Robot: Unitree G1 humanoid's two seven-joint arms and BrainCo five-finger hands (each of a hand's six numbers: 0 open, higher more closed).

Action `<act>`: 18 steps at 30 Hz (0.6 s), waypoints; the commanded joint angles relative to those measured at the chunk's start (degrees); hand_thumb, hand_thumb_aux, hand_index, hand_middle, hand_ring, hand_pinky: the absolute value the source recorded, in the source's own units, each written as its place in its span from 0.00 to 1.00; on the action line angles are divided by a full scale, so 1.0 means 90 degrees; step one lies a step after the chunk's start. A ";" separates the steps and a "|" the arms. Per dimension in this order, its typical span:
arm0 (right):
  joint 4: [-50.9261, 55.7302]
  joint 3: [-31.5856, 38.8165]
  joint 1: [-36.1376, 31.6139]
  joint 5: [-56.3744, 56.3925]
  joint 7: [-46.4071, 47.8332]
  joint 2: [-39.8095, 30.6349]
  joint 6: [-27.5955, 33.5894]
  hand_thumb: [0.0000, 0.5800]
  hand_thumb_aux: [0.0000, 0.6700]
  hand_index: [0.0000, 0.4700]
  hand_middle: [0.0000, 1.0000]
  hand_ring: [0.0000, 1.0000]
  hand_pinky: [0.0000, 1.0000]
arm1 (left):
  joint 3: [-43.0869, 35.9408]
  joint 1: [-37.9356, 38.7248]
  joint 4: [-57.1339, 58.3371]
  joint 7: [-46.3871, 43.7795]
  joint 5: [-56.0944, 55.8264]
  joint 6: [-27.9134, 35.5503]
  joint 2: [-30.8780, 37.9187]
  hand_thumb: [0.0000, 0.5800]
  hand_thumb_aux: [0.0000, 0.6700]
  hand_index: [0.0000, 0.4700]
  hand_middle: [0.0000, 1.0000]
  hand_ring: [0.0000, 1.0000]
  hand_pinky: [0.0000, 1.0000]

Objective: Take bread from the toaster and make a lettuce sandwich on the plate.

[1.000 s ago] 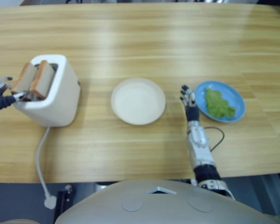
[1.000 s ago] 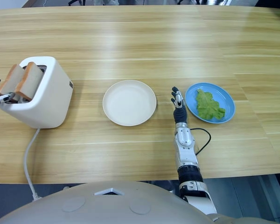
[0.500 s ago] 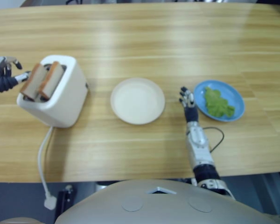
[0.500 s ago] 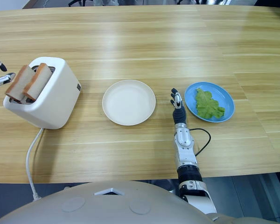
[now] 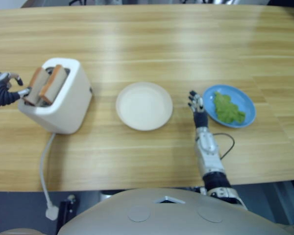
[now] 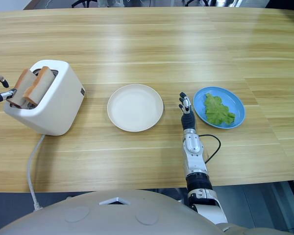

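The toaster [image 5: 56,100], left of the plate [image 5: 144,106], has swung round slightly, and the left hand [image 5: 1,90] has dropped back to the outer slice of bread [image 5: 35,87]. The pull-out seems only to be starting, and I cannot tell whether it grips the slice. The right hand [image 5: 198,106] lies right of the plate, fingers [image 5: 194,97] straight and empty, with the lettuce [image 5: 229,107] further right.

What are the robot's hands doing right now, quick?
Left hand: beside the bread in the toaster; cannot be told.
Right hand: open, holding nothing.
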 commanded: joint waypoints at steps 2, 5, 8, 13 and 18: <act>0.0086 -0.0037 0.0011 -0.0003 -0.0005 -0.0034 0.0095 0.00 0.00 0.00 0.00 0.00 0.00 | -0.0235 0.0076 0.0099 -0.0117 0.0165 0.0083 0.0031 0.00 0.00 0.00 0.28 0.28 0.28; 0.0088 -0.0040 0.0012 -0.0004 -0.0007 -0.0036 0.0096 0.00 0.00 0.00 0.00 0.00 0.00 | -0.0242 0.0087 -0.0069 -0.0200 0.0081 0.0094 -0.0039 0.00 0.00 0.00 0.18 0.18 0.18; 0.0112 -0.0044 0.0009 -0.0004 -0.0008 -0.0037 0.0092 0.00 0.00 0.00 0.00 0.00 0.00 | -0.0230 0.0092 -0.0321 -0.0315 -0.0006 0.0155 -0.0114 0.00 0.00 0.00 0.00 0.00 0.00; 0.0073 -0.0036 0.0054 -0.0009 -0.0026 -0.0014 0.0096 0.00 0.00 0.00 0.00 0.00 0.00 | -0.0288 0.0101 -0.0337 -0.0393 0.0098 0.0228 -0.0108 0.00 0.00 0.00 0.00 0.00 0.00; 0.0030 -0.0042 0.0097 -0.0007 -0.0028 -0.0017 0.0100 0.00 0.00 0.00 0.00 0.00 0.00 | -0.0337 0.0107 -0.0116 -0.0360 0.0222 0.0254 -0.0035 0.00 0.00 0.00 0.00 0.00 0.00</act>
